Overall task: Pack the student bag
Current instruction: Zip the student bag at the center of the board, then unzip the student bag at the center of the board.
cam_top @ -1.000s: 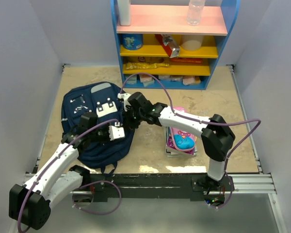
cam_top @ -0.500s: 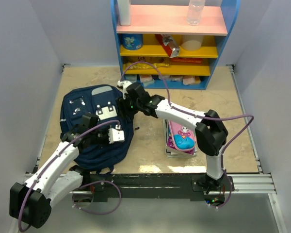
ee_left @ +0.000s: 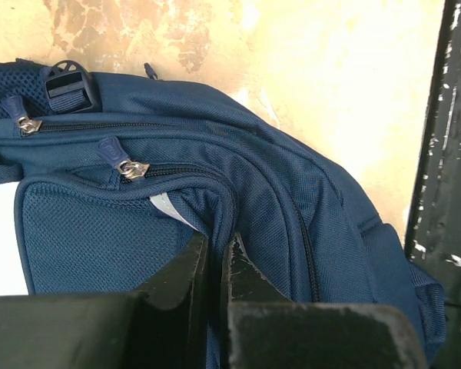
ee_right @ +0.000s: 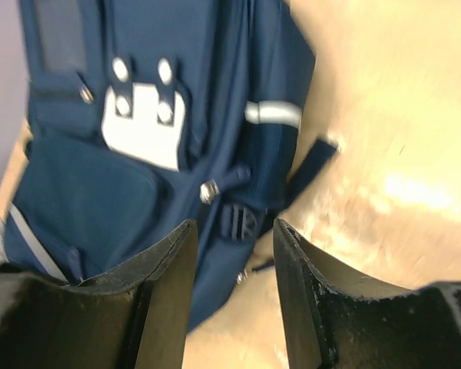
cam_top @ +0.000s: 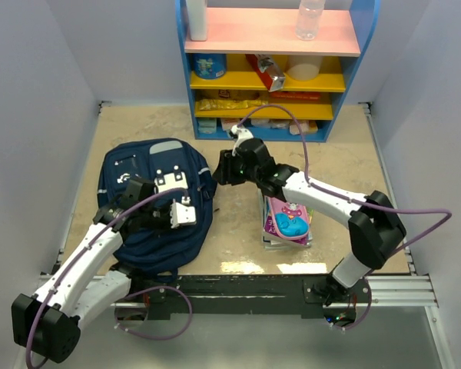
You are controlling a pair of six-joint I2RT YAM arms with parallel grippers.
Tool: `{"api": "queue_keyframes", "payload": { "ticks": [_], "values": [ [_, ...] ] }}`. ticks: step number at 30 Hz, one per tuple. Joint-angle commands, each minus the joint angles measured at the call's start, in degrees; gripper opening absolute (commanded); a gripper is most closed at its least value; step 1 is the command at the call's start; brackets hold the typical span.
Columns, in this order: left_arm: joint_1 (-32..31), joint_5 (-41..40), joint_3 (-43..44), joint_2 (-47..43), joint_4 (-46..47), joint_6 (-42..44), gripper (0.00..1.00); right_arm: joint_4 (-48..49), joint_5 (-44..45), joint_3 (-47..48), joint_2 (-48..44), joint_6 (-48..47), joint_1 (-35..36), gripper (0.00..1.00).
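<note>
The student bag [cam_top: 160, 240], navy blue with a white logo patch, lies flat on the left of the table. My left gripper [cam_top: 186, 214] rests on its right side. In the left wrist view its jaws [ee_left: 215, 247] are shut, pinching a fold of the bag's fabric [ee_left: 292, 200] beside a zipper pull [ee_left: 129, 167]. My right gripper [cam_top: 218, 171] hovers just off the bag's upper right edge, apart from it. In the right wrist view it [ee_right: 232, 231] is open with nothing between the fingers, and the bag [ee_right: 100, 192] with its buckle [ee_right: 237, 221] lies beyond.
A pink pencil case [cam_top: 289, 219] lies on a flat stack right of centre, under my right forearm. A blue and yellow shelf unit [cam_top: 269, 73] with boxes and bottles stands at the back. Grey walls close both sides. A black rail [ee_left: 453, 192] runs along the near edge.
My right gripper has opened, let go of the bag and pulled away to the right. The bag's top has settled flatter. My left gripper keeps its pinch.
</note>
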Motion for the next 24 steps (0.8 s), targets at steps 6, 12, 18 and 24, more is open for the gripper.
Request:
{"api": "queue_keyframes", "payload": {
  "ticks": [6, 12, 18, 24],
  "values": [
    [-0.2, 1.7, 5.2, 2.5, -1.7, -3.2, 0.00, 8.4, -9.5, -3.1, 4.7, 8.0, 0.3, 0.46],
    [-0.2, 2.3, 5.0, 3.2, -2.1, -2.4, 0.00, 15.5, -11.7, -2.9, 10.0, 14.6, 0.3, 0.45],
    [-0.2, 3.2, 4.2, 2.5, -0.2, -3.0, 0.00, 15.6, -14.0, 1.0, 15.1, 19.8, 0.5, 0.42],
    [-0.3, 4.0, 3.7, 1.8, 0.3, -2.7, 0.00, 12.3, -11.8, 3.5, 16.9, 24.0, 0.7, 0.41]
  ]
}}
